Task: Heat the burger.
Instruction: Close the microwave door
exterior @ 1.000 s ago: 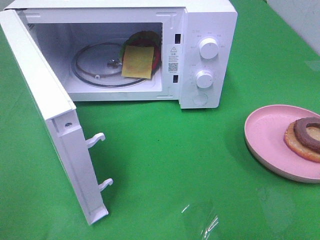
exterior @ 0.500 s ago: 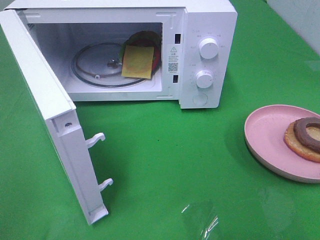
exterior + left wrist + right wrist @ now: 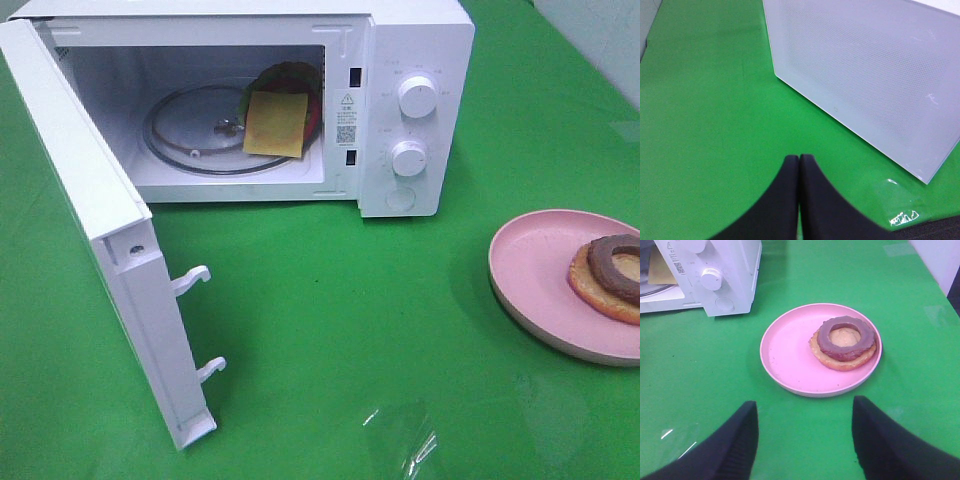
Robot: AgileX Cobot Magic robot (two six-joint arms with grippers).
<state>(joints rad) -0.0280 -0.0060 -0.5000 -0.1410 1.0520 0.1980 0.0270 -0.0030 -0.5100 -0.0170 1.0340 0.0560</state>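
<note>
Inside, burger (image 3: 283,108) tipped, probably bun hidden, plate (image 3: 530,290) cropped.

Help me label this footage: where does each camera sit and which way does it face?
Exterior high: above the table, looking down at the open microwave and plate; no robot parts.
Left wrist: low, facing the door; left tool shut.
Right wrist: over the plate; right tool open.
Shared: plate, microwave.

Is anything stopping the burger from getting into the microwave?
No. The burger is already inside the microwave, leaning at the right edge of the glass tray. What is left is the door, which stands wide open, and nothing visible blocks its swing shut.
</note>
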